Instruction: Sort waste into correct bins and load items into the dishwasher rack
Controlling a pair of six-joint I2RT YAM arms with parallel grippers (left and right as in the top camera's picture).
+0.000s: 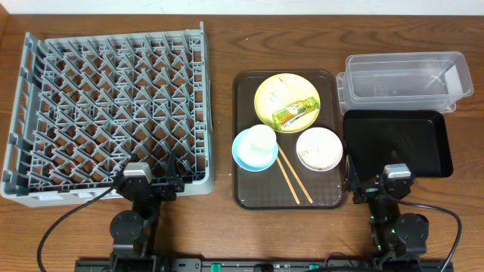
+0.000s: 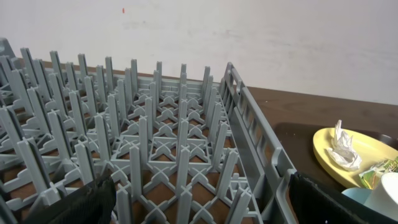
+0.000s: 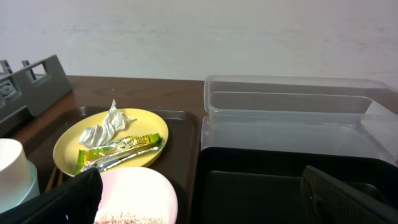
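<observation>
The grey dishwasher rack (image 1: pixel 76 113) fills the left side and holds nothing. On a brown serving tray (image 1: pixel 257 189) sit a yellow plate (image 1: pixel 266 106) with the green-and-yellow wrapper (image 1: pixel 295 113), a light blue bowl (image 1: pixel 242 155) with a white cup (image 1: pixel 262 138) in it, a white bowl (image 1: pixel 318 147) holding rice scraps, and two chopsticks (image 1: pixel 293 180). The clear tub (image 1: pixel 404 79) and black tray (image 1: pixel 397 140) lie at right. My left gripper (image 1: pixel 151 181) stands open at the rack's near edge (image 2: pixel 155 124). My right gripper (image 1: pixel 376 185) is open over the black tray's near left corner (image 3: pixel 261 186). Both are empty.
A crumpled white tissue (image 1: pixel 276 92) lies on the yellow plate beside the wrapper. The clear tub looks like two nested tubs. Bare wooden table runs along the front edge between the two arm bases and behind the rack.
</observation>
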